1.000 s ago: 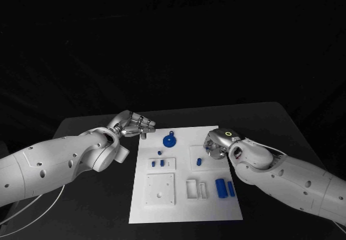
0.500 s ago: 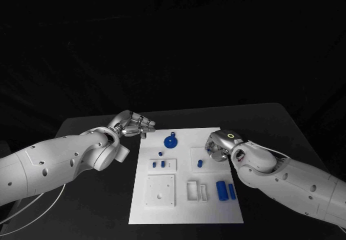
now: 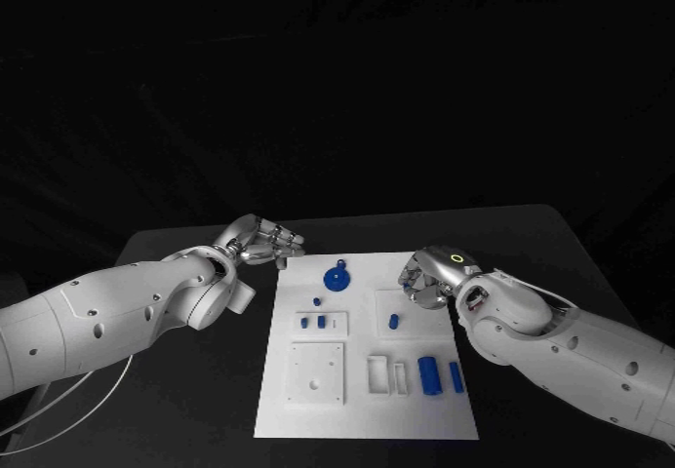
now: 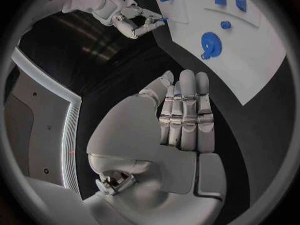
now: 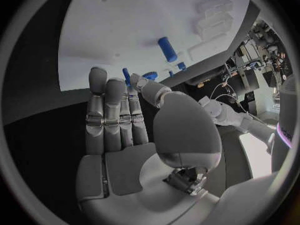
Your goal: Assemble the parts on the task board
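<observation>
Head view: you see one white task board [image 3: 363, 390] lying in the middle of the black table [image 3: 535, 234].
Parts count: you can count one blue gear [image 3: 337, 278] near the board's far end, one small blue stub [image 3: 317, 300] below it, two short blue pieces [image 3: 312, 321] in a white holder, one blue peg [image 3: 394, 319] on a raised white square, and two blue cylinders [image 3: 440, 374] side by side near the board's right edge.
Plain white fixtures: one square plate with holes [image 3: 318, 371] and two open boxes, one wide and one narrow, sit on the near half.
Left hand [image 3: 263, 242]: it hovers just off the board's far left corner; your left wrist view shows the fingers [image 4: 185, 110] straight, pressed together and holding nothing.
Right hand [image 3: 429, 280]: it sits over the board's right edge beside the raised square; a small blue piece [image 5: 127, 76] shows at its fingertips in the right wrist view, but you cannot tell whether it is pinched.
Change: since half a second ago the right hand has edged slightly toward the far end; the left hand stays put.
</observation>
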